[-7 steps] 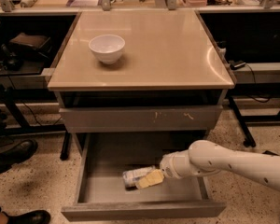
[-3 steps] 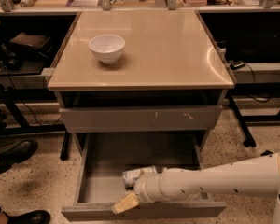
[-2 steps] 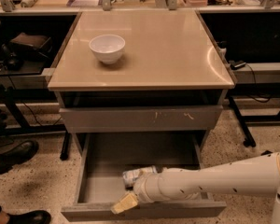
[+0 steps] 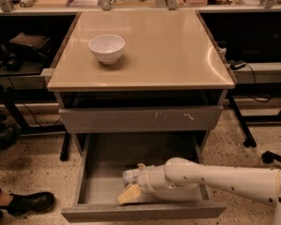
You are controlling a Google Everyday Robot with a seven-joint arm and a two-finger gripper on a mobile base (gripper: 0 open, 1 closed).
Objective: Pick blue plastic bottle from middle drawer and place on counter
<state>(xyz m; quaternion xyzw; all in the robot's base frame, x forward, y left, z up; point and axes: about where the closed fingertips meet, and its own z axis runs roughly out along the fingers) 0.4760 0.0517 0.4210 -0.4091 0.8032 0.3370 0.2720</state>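
The middle drawer [image 4: 98,172] is pulled open below the counter [image 4: 159,50]. The blue plastic bottle [image 4: 129,175] lies on its side on the drawer floor, near the front middle, partly hidden by my wrist. My gripper [image 4: 135,180] reaches in from the right and is low in the drawer. It is open, with one yellowish finger [image 4: 129,194] in front of the bottle and the other fingertip [image 4: 140,166] just behind it. The bottle lies between them.
A white bowl [image 4: 107,47] stands on the counter at the back left. A shut drawer front with scratch marks [image 4: 140,119] is above the open drawer. Cluttered benches with metal legs flank the cabinet. A person's black shoe [image 4: 28,202] is on the floor at the left.
My gripper has shifted slightly deeper into the drawer, toward the bottle. The near finger has moved back from the drawer's front edge, and the far fingertip now shows behind the bottle.
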